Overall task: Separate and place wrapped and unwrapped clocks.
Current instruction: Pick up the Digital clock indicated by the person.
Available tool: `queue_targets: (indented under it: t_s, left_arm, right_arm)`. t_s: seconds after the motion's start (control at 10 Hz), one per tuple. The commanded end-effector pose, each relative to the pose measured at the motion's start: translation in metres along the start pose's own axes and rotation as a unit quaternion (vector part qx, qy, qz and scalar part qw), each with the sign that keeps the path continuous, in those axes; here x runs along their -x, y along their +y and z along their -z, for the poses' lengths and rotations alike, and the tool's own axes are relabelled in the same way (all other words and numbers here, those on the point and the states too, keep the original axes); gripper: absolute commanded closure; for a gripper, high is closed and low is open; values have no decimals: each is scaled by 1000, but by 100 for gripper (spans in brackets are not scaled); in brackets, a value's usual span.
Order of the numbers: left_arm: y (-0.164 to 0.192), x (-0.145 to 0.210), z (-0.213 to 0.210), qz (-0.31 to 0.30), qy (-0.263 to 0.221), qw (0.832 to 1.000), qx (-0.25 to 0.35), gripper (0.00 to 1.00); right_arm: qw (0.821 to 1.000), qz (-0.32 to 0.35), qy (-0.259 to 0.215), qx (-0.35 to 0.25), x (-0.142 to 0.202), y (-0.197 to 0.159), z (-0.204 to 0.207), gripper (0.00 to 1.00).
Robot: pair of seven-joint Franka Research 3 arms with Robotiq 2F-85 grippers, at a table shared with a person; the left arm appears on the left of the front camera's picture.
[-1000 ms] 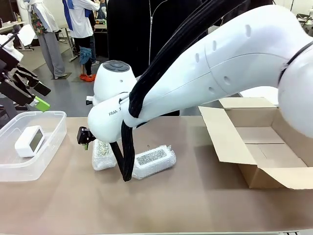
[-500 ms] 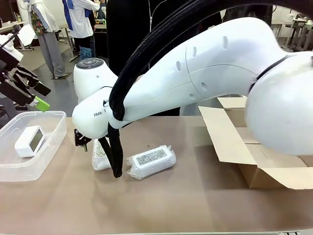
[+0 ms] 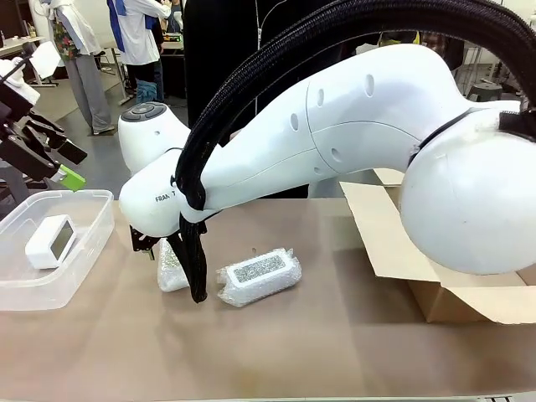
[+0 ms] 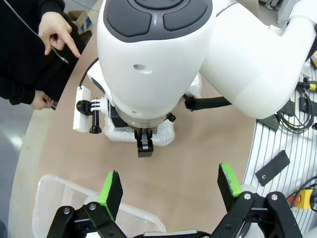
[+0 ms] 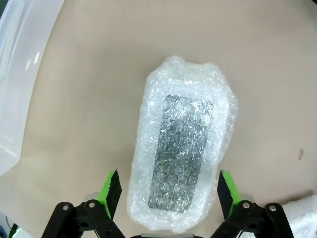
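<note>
Right arm (image 3: 335, 126) further left, across one wrapped clock (image 3: 170, 272); clear bin (image 3: 94, 233) nearby.

Worktop (image 3: 335, 343): tan, matte, evenly lit.
Floor (image 3: 117, 163): smooth grey, beyond the worktop's far left corner.
Pale table (image 3: 15, 46): far back, past the worktop's left edge.
Standing people (image 3: 134, 42): on the floor behind.
Dark-clothed person (image 3: 226, 59): at the worktop's far edge.

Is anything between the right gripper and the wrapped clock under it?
Nothing visible: in the right wrist view the right gripper, jaws open, points straight at the wrapped clock lying flat on the table, with nothing over it.
</note>
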State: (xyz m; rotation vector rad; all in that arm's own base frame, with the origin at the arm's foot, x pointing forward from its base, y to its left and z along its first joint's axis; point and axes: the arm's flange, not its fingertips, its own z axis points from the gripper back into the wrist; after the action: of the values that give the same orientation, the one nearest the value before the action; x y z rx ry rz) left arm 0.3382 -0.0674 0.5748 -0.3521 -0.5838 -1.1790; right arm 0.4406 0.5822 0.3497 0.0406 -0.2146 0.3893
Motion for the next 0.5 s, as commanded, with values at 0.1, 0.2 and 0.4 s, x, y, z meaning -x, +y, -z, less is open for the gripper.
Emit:
queue_targets:
  t_s: [0.1,0.2,0.4]
  left_arm:
    - [-1,-1,0,-2,2,1000,-2,0]
    - [-1,-1,0,-2,2,1000,-2,0]
    - [-1,-1,0,-2,2,1000,-2,0]
  right_arm:
    - [1000,8,-6,-1,0,-4,14,0]
    - [1000,7,-12,-10,3,-6,20,0]
    - [1000,5,-11,-17,8,-6,25,0]
